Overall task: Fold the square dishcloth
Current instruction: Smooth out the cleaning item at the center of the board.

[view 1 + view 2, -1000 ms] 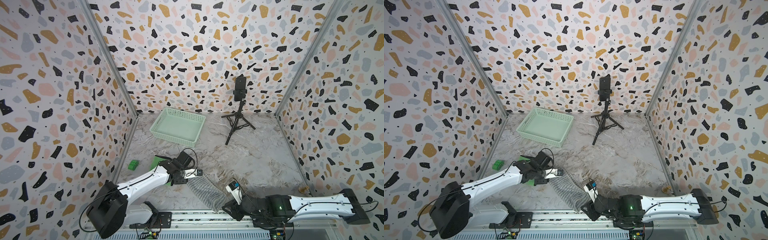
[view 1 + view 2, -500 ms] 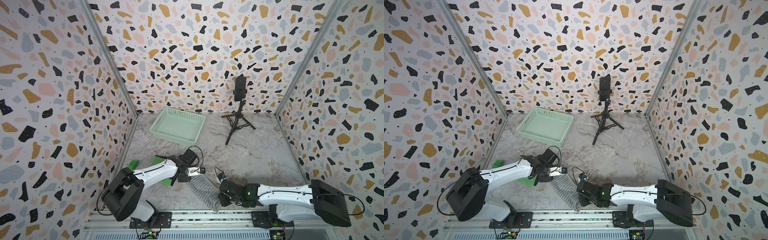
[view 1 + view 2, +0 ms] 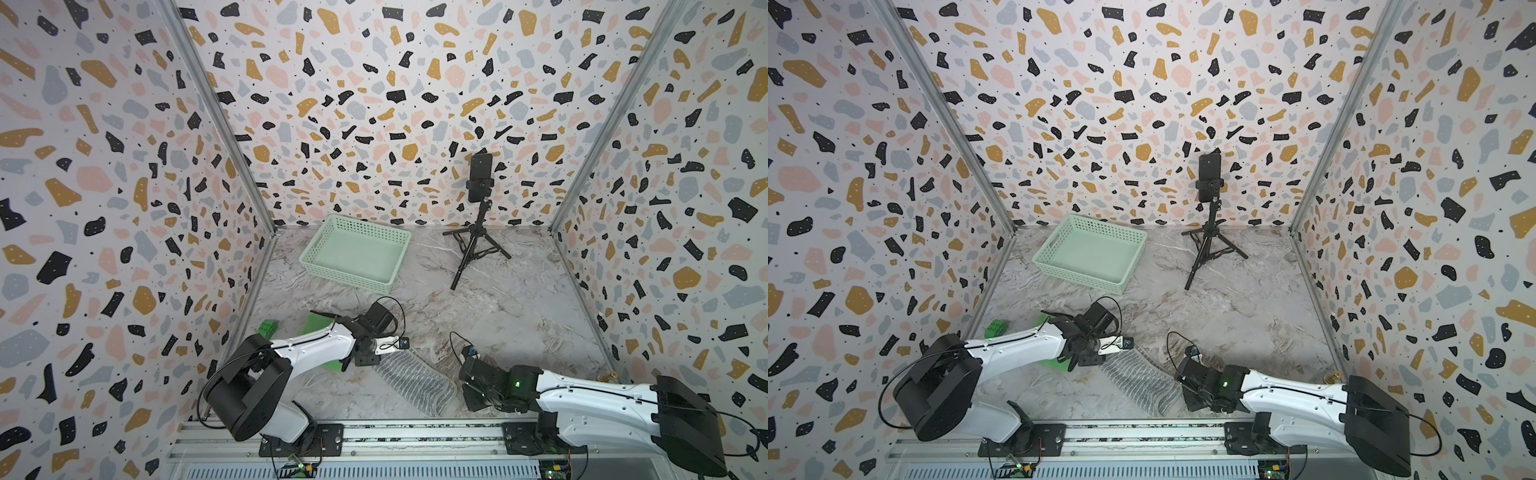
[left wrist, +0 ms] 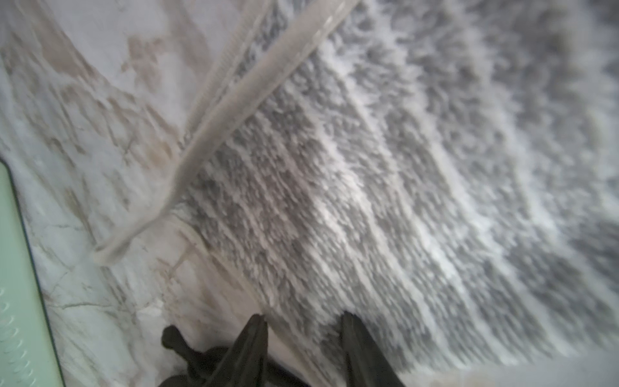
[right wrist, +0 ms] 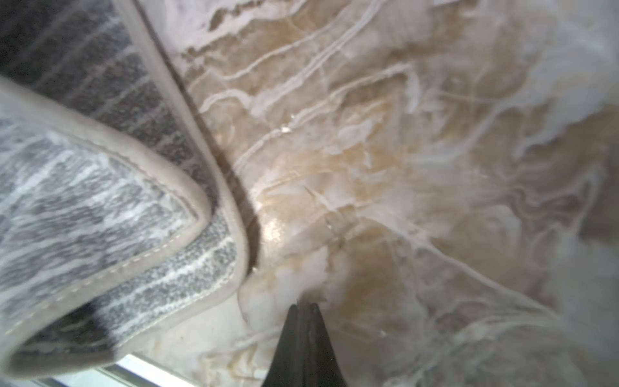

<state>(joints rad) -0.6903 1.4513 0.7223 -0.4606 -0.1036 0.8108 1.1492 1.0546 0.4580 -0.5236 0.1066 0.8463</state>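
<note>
I judge the cloth (image 3: 415,384) folded once at the desk's (image 3: 498,299) front edge, another fold due; my left claw (image 4: 304,335) released, right claw (image 5: 304,310) clenched empty.

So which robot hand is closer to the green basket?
Left. The left gripper is at the end of the dishcloth nearest the basket; the right gripper is beside its front corner, farther away.
</note>
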